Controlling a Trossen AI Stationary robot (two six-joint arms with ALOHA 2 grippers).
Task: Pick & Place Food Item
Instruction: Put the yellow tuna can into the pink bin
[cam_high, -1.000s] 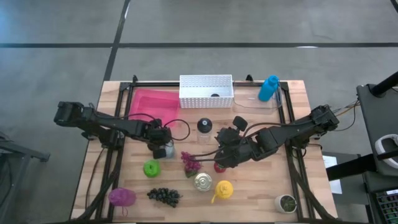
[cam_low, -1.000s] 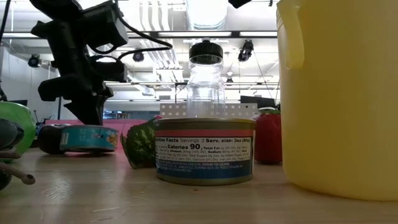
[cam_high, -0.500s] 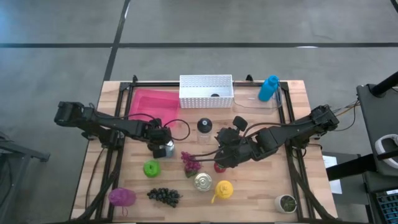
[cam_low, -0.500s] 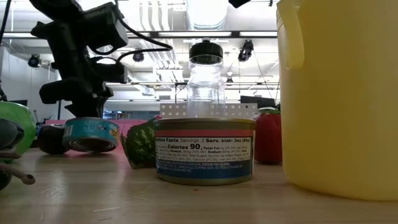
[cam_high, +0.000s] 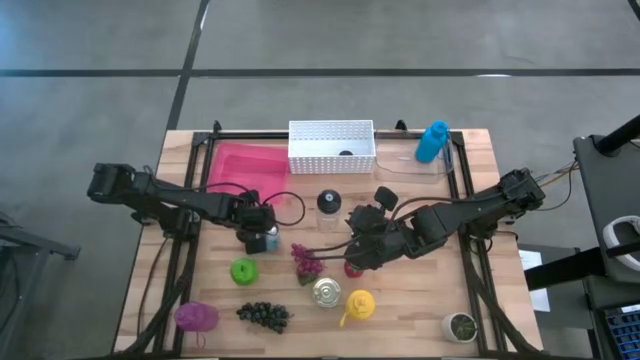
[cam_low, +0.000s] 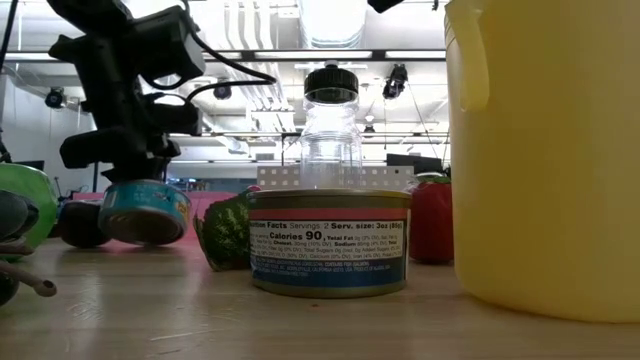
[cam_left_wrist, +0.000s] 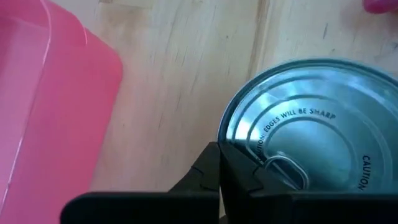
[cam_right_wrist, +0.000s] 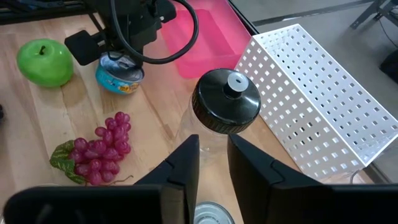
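Note:
A teal tuna can (cam_high: 270, 241) sits at the table's middle left with my left gripper (cam_high: 259, 236) shut on it; the low view shows the can (cam_low: 146, 212) tilted under that gripper (cam_low: 128, 160). My right gripper (cam_high: 353, 250) hovers high over the table's middle, above a red fruit (cam_high: 352, 268). Its fingers (cam_right_wrist: 186, 171) stand a narrow gap apart with nothing between them. It looks past them at a clear bottle with a black cap (cam_right_wrist: 225, 102). My left gripper pinches the can's top rim (cam_left_wrist: 227, 138) between its two fingers, at one side of the lid, coming steeply from above. The can (cam_right_wrist: 119, 74) hangs tilted, its gripped side raised. Whether its low edge (cam_low: 150, 241) still touches the table I cannot tell.
A pink tray (cam_high: 240, 165), a white basket (cam_high: 332, 147) and a blue bottle (cam_high: 432, 140) line the far edge. Nearer lie a green apple (cam_high: 243, 270), red grapes (cam_high: 305, 262), a second can (cam_high: 326, 292), a yellow jug (cam_high: 360, 303) and dark grapes (cam_high: 263, 315).
The teal can lay flat on the table a second ago. Its gripped side has since risen and it now stands tilted under my left gripper. My right arm has kept still.

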